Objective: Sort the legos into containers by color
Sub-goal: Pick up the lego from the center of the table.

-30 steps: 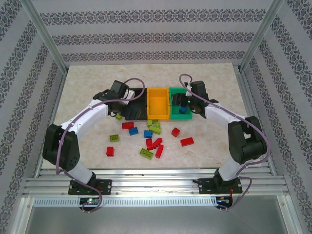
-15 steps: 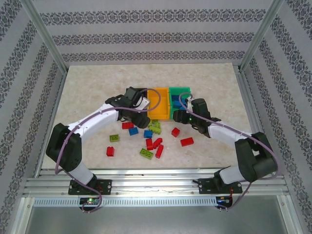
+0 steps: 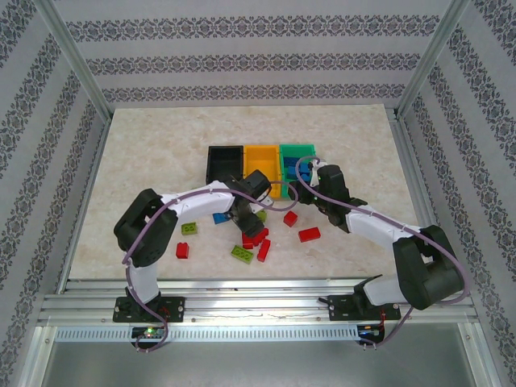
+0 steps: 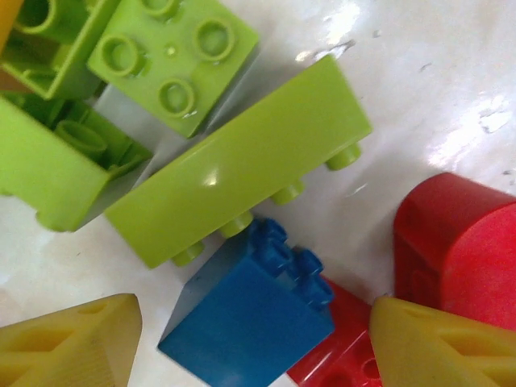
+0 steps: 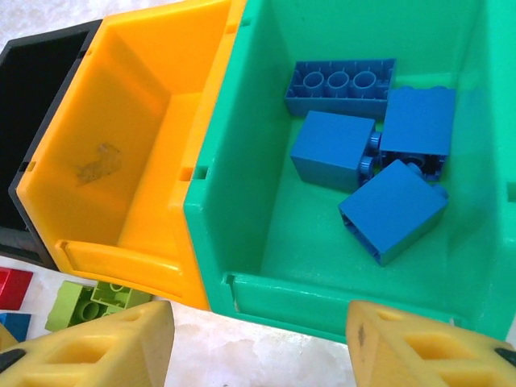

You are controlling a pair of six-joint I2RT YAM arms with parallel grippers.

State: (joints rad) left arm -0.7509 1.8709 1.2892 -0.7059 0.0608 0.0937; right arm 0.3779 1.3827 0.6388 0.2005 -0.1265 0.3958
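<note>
In the left wrist view a blue lego (image 4: 242, 322) lies on its side between my yellow fingertips, with a gap on each side. My left gripper (image 4: 256, 339) is open around it, low over the pile (image 3: 248, 219). Lime legos (image 4: 242, 161) and red legos (image 4: 459, 242) crowd close to it. My right gripper (image 5: 260, 339) is open and holds nothing, just in front of the green container (image 5: 242, 161), which holds several blue legos (image 5: 391, 210). The orange-yellow container (image 5: 121, 266) and the black container (image 5: 32, 97) stand to its left.
The three containers stand in a row at mid table: black (image 3: 211, 161), orange-yellow (image 3: 260, 147), green (image 3: 297, 146). Loose legos lie in front of them: red (image 3: 309, 234), red (image 3: 183, 250), lime (image 3: 189, 228), lime (image 3: 241, 254). Patterned walls enclose the table.
My left arm swung from over the black container down to the pile, its jaws narrowing around the blue lego. My right gripper drew back from over the green container to its front.
</note>
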